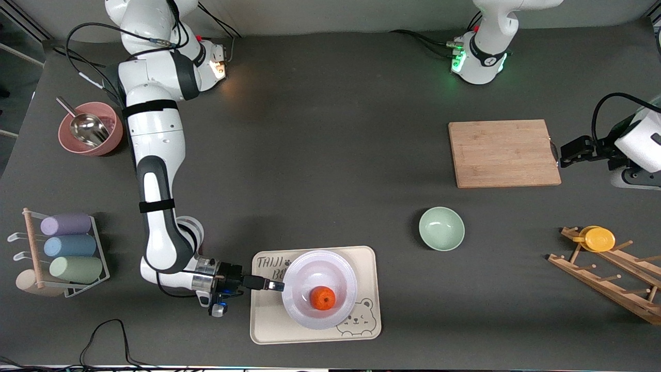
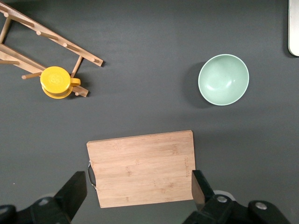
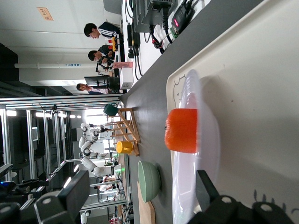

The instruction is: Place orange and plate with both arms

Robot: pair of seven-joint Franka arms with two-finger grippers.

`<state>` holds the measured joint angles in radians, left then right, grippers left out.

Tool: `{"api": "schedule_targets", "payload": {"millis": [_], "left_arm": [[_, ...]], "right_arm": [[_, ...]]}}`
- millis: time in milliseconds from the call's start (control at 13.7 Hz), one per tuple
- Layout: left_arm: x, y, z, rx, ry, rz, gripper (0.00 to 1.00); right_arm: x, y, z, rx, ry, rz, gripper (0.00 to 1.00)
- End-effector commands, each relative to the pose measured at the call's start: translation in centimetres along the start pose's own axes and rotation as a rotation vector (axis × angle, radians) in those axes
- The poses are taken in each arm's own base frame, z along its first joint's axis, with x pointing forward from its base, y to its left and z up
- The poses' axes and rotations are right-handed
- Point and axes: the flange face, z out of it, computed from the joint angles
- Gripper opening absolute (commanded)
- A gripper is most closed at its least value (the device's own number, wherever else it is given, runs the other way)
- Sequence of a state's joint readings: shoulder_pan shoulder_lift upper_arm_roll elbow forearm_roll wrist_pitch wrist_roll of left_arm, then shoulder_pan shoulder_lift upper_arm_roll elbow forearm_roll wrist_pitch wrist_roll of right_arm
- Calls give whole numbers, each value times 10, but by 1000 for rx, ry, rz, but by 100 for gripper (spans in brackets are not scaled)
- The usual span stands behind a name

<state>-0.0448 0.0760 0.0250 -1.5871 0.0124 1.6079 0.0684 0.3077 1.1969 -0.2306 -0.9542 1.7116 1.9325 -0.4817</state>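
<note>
The orange [image 1: 323,298] lies in the white plate [image 1: 310,266], which rests on the beige bear tray [image 1: 268,330] near the front camera. My right gripper [image 1: 273,284] lies low and sideways at the plate's rim, on the side toward the right arm's end. It is open, with nothing gripped. In the right wrist view the plate [image 3: 187,102] shows edge-on with the orange [image 3: 182,130] in it. One finger [image 3: 205,186] sits against the rim. The right gripper [image 3: 140,191] stands wide. My left gripper [image 1: 568,152] [image 2: 138,191] hangs open and empty over the wooden board's [image 2: 142,168] edge.
A pale-green bowl [image 1: 441,228] sits between the tray and the cutting board [image 1: 503,153]. A wooden peg rack with a yellow cup [image 1: 599,238] stands at the left arm's end. A pink bowl with a scoop [image 1: 90,129] and a rack of cups [image 1: 67,248] stand at the right arm's end.
</note>
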Motion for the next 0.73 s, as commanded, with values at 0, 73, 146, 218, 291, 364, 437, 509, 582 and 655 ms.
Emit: {"api": "schedule_targets", "payload": {"millis": [0, 73, 146, 218, 291, 364, 437, 509, 582, 655], "left_arm": [[2, -2, -5, -10, 15, 13, 100], [2, -2, -6, -10, 16, 12, 100], [2, -2, -5, -10, 15, 13, 100], [2, -2, -6, -8, 16, 13, 100], [2, -2, -6, -8, 18, 13, 100], [2, -2, -6, -10, 16, 12, 100], [2, -2, -5, -10, 16, 12, 100], [2, -2, -6, -10, 18, 12, 100], [2, -2, -6, -8, 16, 13, 100], [2, -2, -6, -10, 16, 12, 100]], "right_arm": [[1, -19, -7, -34, -7, 8, 100], [2, -27, -9, -39, -10, 6, 100], [3, -33, -11, -43, -9, 9, 100], [4, -44, -14, -44, -10, 4, 100], [6, -48, -18, -45, -9, 7, 100], [6, -54, -21, -65, -16, 12, 100], [6, -67, -26, -101, -26, 10, 100], [6, -81, -31, -157, -42, 3, 100], [5, -95, -38, -215, -53, -8, 100], [3, -107, -47, -270, -64, -22, 100]]}}
